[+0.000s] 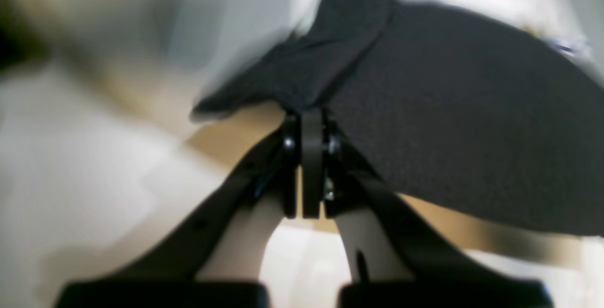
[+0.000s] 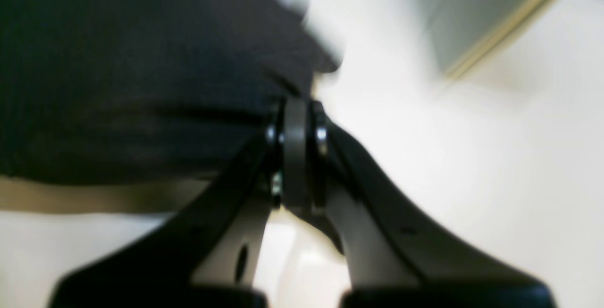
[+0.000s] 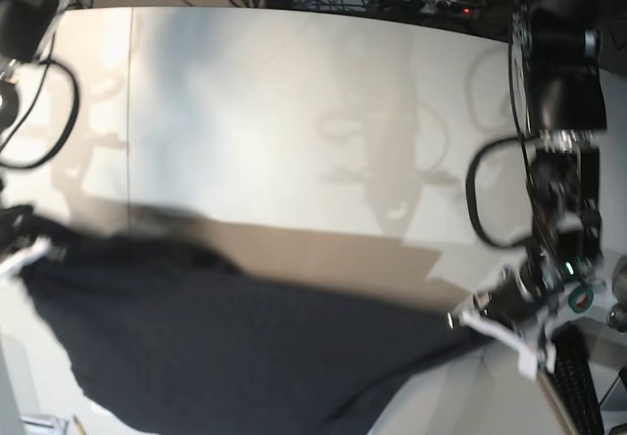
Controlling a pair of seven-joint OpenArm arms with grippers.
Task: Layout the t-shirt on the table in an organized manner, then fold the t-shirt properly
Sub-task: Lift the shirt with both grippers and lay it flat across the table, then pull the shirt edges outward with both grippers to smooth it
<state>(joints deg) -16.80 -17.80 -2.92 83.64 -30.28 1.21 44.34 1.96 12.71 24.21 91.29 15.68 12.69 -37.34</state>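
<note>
Two arms hold one black garment between them above a very large off-white worktop (image 3: 294,112), which fills most of the base view and carries a thin straight seam line down its left part.

Next in size, the t-shirt (image 3: 225,347) is stretched across the near half of that view, from the left edge to the lower right. Its upper edge sags in a shallow curve, and a brownish shadow band lies on the worktop just beyond that edge. How much of the fabric rests on the surface and how much hangs clear I cannot tell, since the picture is blurred. No graphic or tag can be made out.

On the base view's right, the left end effector (image 1: 311,110) has its jaws pressed together on a bunched corner of the t-shirt (image 1: 472,124); in the left wrist view a narrow flap of cloth rises from the pinch and a broad sheet spreads off to the right, with pale worktop (image 1: 71,157) below.

On the base view's left edge, the right end effector (image 2: 298,103) is likewise clamped narrow on the t-shirt (image 2: 132,86); in the right wrist view the dark cloth fills the upper left, ending at the fingertips, and bare worktop (image 2: 472,157) lies to the right.

Smallest, a black keyboard (image 3: 578,396) shows at the base view's bottom right corner, just beside the left arm.
</note>
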